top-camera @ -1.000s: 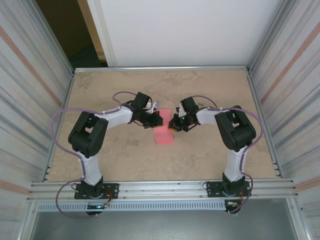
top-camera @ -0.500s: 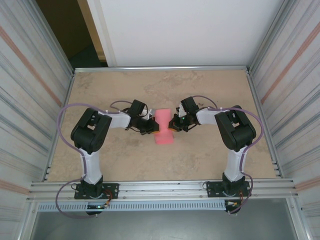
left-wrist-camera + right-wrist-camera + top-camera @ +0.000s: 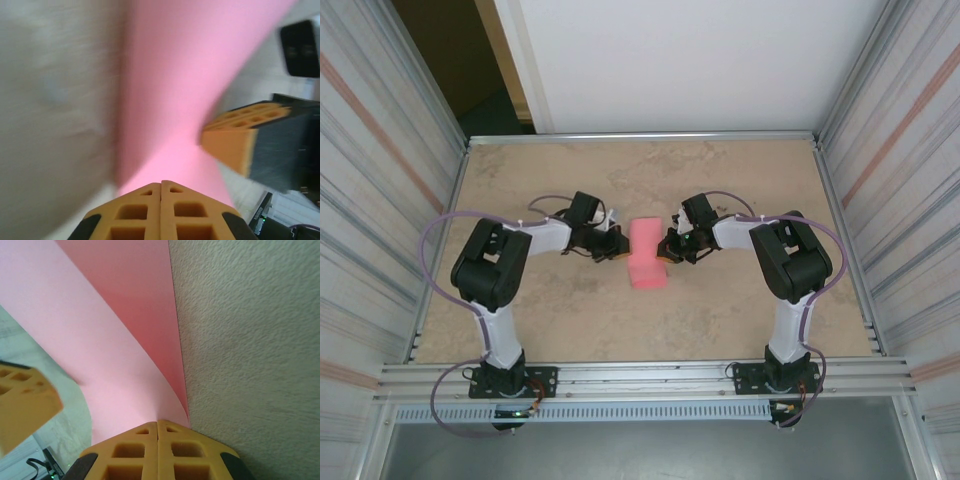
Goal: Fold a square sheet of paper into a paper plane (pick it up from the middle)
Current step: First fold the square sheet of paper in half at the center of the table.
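Note:
The square sheet of paper is pink and lies mid-table, bowed upward between the two arms. My left gripper is at its left edge, about midway along, jaws shut but empty. In the left wrist view the left gripper has the sheet just beyond its tip. My right gripper is shut on the opposite edge. In the right wrist view the right gripper pinches the sheet, which curls up from the table. A paper plane is out of view.
The tan table has a metal rail along the near edge and corrugated walls on both sides. The right gripper's fingers appear across the sheet in the left wrist view.
My left gripper has drawn back to the left, off the top of the sheet, to the sheet's left edge. The sheet's upper half has come into view. The right arm has held still.

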`<state>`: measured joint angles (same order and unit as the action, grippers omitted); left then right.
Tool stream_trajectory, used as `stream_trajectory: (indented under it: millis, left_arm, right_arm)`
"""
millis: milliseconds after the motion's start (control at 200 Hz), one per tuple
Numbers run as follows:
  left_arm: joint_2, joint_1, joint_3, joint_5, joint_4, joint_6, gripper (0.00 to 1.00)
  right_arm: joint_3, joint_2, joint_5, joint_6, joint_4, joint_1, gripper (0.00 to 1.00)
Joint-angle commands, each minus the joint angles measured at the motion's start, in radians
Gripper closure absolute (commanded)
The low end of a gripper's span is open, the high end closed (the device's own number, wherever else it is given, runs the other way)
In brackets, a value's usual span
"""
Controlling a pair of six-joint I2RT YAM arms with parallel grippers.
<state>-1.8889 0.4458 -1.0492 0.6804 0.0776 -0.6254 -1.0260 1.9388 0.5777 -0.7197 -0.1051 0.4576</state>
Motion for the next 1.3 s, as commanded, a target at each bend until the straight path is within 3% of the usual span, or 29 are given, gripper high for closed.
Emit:
stream_trajectory:
  millis: [0,301,747,997,1298]
  left_arm:
    - [-0.029,0.043,-0.077,0.009,0.001,-0.001,0.99]
    - [-0.145,0.029,-0.101,0.039,-0.042,-0.023,0.99]
    - [-0.113,-0.14,-0.031,0.041,0.013,0.033,0.99]
    - [-0.001,-0.062,-0.071,0.06,-0.047,-0.001,0.99]
    - [-0.152,0.011,-0.173,0.059,-0.065,-0.032,0.99]
  right_arm:
    - [0.079,0.109,-0.188,0.034,-0.247,-0.008,1.0]
    - [0.081,0.116,-0.191,0.036,-0.248,-0.008,1.0]
    - [0.091,0.115,-0.195,0.039,-0.243,-0.016,1.0]
    - [0.096,0.117,-0.194,0.035,-0.237,-0.016,1.0]
    - [0.098,0.125,-0.194,0.035,-0.231,-0.014,1.0]
